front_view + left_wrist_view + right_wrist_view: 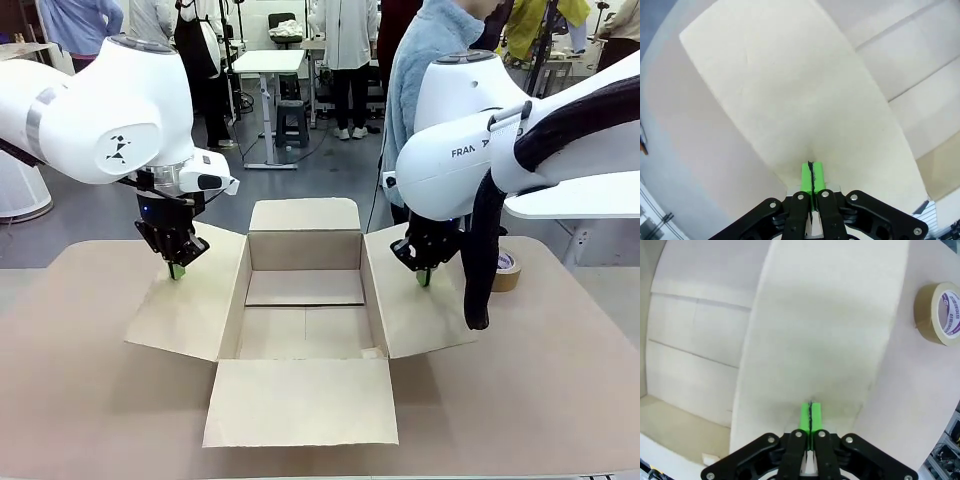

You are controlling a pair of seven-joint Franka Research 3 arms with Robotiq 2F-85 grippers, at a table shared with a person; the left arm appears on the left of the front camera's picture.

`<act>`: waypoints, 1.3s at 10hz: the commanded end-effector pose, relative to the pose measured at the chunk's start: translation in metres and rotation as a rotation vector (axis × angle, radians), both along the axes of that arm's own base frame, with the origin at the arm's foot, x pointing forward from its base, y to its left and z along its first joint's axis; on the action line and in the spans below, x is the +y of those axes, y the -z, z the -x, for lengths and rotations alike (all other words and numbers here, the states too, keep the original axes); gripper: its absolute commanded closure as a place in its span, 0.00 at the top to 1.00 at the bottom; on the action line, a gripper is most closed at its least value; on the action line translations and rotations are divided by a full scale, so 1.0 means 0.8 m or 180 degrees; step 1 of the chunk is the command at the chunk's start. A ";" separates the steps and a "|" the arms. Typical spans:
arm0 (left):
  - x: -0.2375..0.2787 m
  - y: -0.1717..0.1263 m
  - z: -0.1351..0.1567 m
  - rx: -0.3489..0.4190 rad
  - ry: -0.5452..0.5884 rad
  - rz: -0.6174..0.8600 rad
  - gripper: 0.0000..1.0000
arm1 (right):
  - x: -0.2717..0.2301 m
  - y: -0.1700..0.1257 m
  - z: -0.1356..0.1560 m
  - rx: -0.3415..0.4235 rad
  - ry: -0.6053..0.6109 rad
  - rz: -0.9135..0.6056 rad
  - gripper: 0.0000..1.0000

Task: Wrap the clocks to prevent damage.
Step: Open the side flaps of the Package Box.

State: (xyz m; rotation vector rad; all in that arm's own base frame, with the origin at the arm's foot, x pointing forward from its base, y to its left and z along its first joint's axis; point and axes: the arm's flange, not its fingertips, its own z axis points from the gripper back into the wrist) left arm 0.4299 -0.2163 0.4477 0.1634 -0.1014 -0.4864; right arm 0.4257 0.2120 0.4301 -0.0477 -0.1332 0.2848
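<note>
The left gripper (pixel 177 270), clamped shut on nothing, rests tip-down on the cardboard box (pixel 305 250) at its left flap (pixel 195 310); the right gripper (pixel 424 277), likewise, on the right flap (pixel 420 320); the bare box floor (pixel 305 335) lies between, equally near both

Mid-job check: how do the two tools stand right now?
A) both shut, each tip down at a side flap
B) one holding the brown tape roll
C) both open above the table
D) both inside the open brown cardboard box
A: the left tool and right tool each show green pads pressed together, tips down at the folded-out side flaps of the open brown cardboard box.
</note>
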 end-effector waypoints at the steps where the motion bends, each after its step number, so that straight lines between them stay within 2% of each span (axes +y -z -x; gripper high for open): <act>1: 0.016 0.022 -0.013 0.0000 -0.0217 0.0085 0.01 | -0.017 0.017 -0.009 -0.0026 0.0124 -0.0063 0.01; 3: 0.033 0.047 -0.017 0.0043 -0.0325 0.0314 0.01 | -0.036 0.035 -0.016 0.0041 0.0138 -0.0218 0.01; 6: 0.042 0.082 -0.020 -0.0016 -0.0529 0.0774 0.01 | -0.048 0.065 -0.030 0.0316 0.0035 -0.0645 0.01; 9: 0.043 0.098 -0.021 0.0085 -0.0568 0.0877 0.01 | -0.051 0.081 -0.037 0.0360 0.0079 -0.0730 0.01; 10: 0.043 0.096 -0.020 0.0069 -0.0565 0.0937 0.01 | -0.052 0.079 -0.038 0.0320 0.0132 -0.0714 0.01; 11: 0.045 0.086 -0.019 -0.0033 -0.0501 0.1039 0.01 | -0.049 0.078 -0.033 0.0389 0.0093 -0.0638 0.01; 12: 0.041 0.095 -0.022 0.0069 -0.0636 0.0817 0.01 | -0.049 0.078 -0.033 0.0389 0.0093 -0.0638 0.01; 13: 0.041 0.095 -0.022 0.0069 -0.0636 0.0817 0.01 | -0.049 0.078 -0.033 0.0389 0.0093 -0.0638 0.01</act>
